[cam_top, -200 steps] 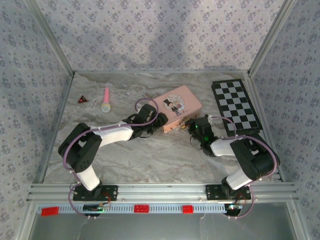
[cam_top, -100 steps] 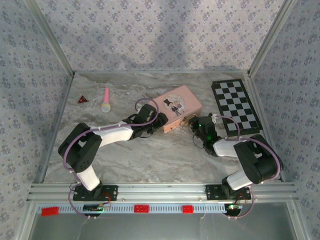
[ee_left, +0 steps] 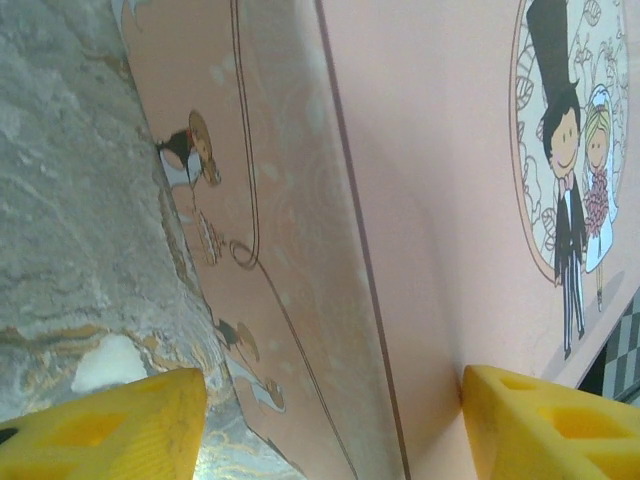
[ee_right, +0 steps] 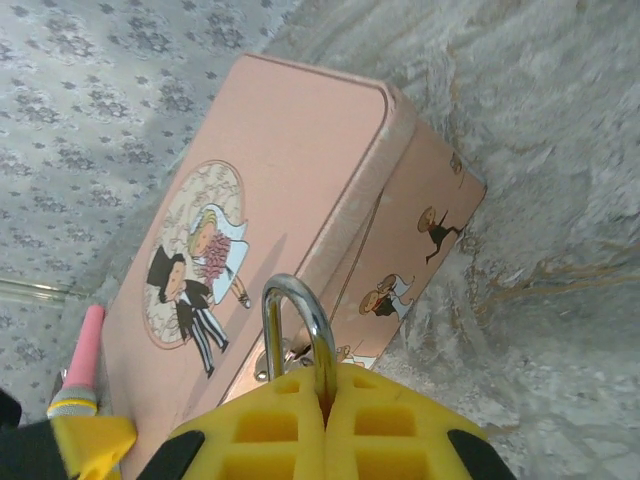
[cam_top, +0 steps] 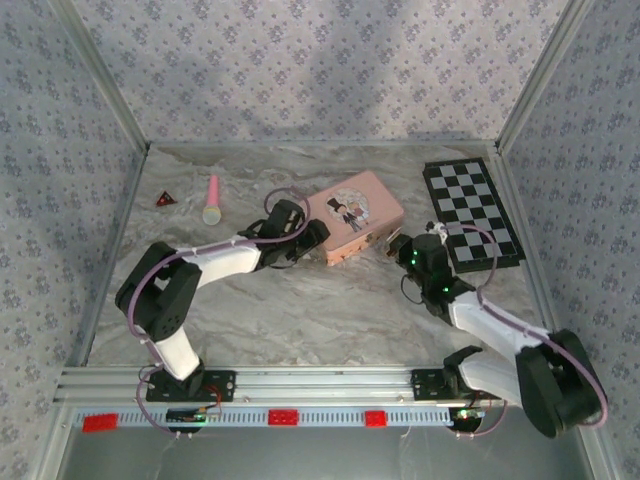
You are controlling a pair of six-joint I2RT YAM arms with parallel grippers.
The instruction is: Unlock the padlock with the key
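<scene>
The padlock's silvery shackle (ee_right: 300,300) sticks up out of my right gripper (ee_right: 325,385), which is shut on something thin, likely the shackle's leg. In the top view that right gripper (cam_top: 400,246) sits at the near right corner of the pink tin (cam_top: 355,212). A silvery hasp (ee_right: 270,362) on the tin's front lies just behind the shackle. My left gripper (cam_top: 318,232) is open at the tin's left end, one finger (ee_left: 110,425) over the table and the other (ee_left: 545,425) by the lid (ee_left: 430,150). The key is hidden.
A black-and-white chessboard (cam_top: 470,212) lies at the right. A pink stick with a pale round end (cam_top: 212,200) and a small red triangle (cam_top: 164,199) lie at the far left. Patterned walls close in the marbled table (cam_top: 300,310).
My right arm has risen, and its gripper has shifted slightly right, still shut on the padlock. My left gripper has edged away from the tin and opened a little wider.
</scene>
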